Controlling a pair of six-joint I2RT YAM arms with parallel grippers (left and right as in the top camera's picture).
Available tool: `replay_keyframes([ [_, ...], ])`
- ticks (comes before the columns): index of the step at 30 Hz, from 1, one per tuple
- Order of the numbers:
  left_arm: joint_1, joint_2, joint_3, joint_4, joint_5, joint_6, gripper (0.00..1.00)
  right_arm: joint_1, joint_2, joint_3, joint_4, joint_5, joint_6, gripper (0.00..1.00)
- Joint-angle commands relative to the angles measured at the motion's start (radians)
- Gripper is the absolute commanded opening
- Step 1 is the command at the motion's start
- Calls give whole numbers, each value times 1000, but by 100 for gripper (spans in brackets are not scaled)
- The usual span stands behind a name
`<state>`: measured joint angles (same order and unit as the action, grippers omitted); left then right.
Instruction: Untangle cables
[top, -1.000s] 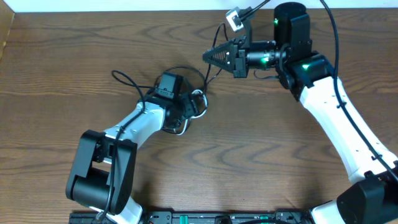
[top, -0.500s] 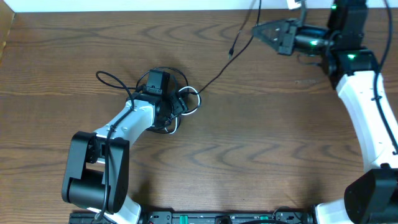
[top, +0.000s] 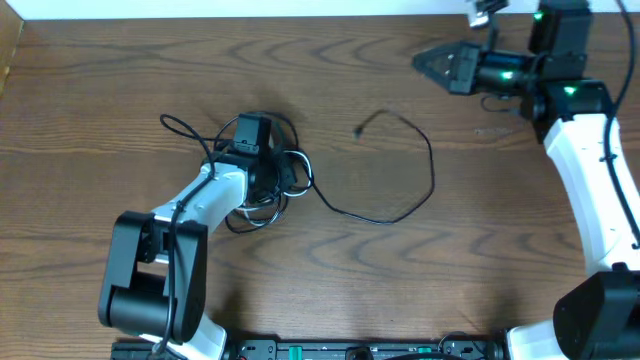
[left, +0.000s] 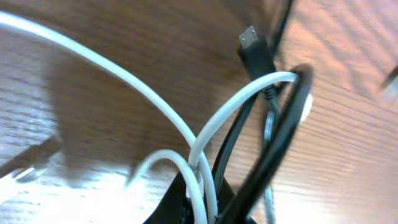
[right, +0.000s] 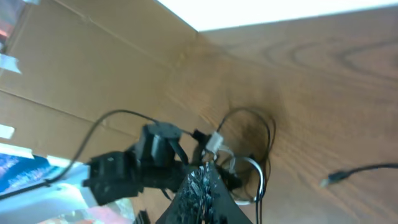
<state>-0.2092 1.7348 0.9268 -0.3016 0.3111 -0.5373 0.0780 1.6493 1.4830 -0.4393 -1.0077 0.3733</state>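
Resting on the wooden table (top: 480, 280), the cables are only partly apart. Taking the overhead view as a clock face, the knot sits toward 9 o'clock of the table's middle, under the left gripper (top: 290, 178). From there the black cable (top: 432, 170) runs out toward 3 o'clock. It sweeps round in a wide open loop lying flat on the wood and ends in a small plug (top: 358, 132) at about 11 o'clock of that loop. The plug lies free and well apart from either claw.

Close up, in the left wrist view, the white cable (left: 155, 106) arches in two loops that cross the dark cords. A black plug (left: 250, 38) with a metal tip stands at 1 o'clock of the crossing. The left gripper (left: 199, 211) has its fingers pressed together at 6 o'clock of this view, and the white cable runs down between them. A black cord passes just beside them, and I cannot tell whether it is pinched too.

Up at 2 o'clock of the table hangs the right gripper (top: 420, 62), pointing toward 9 o'clock. Its fingers are pressed together on nothing. In the right wrist view its tip (right: 202, 177) sits in front of the distant tangle, with the loose plug end (right: 328, 181) at 3 o'clock of it.
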Motion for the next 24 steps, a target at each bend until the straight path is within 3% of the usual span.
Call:
replay_keyframes([
  [1, 3, -74, -6, 5, 44, 66, 7, 52, -27, 19, -45, 130, -77, 4],
  [8, 33, -155, -6, 0, 51, 92, 7, 140, -27, 18, -142, 294, -169, 24],
  [15, 109, -154, -6, 0, 195, 91, 8, 215, 14, 18, -182, 354, -219, 41],
  [24, 137, -154, -6, 0, 284, 101, 7, 282, 176, 18, -198, 178, -323, 43],
])
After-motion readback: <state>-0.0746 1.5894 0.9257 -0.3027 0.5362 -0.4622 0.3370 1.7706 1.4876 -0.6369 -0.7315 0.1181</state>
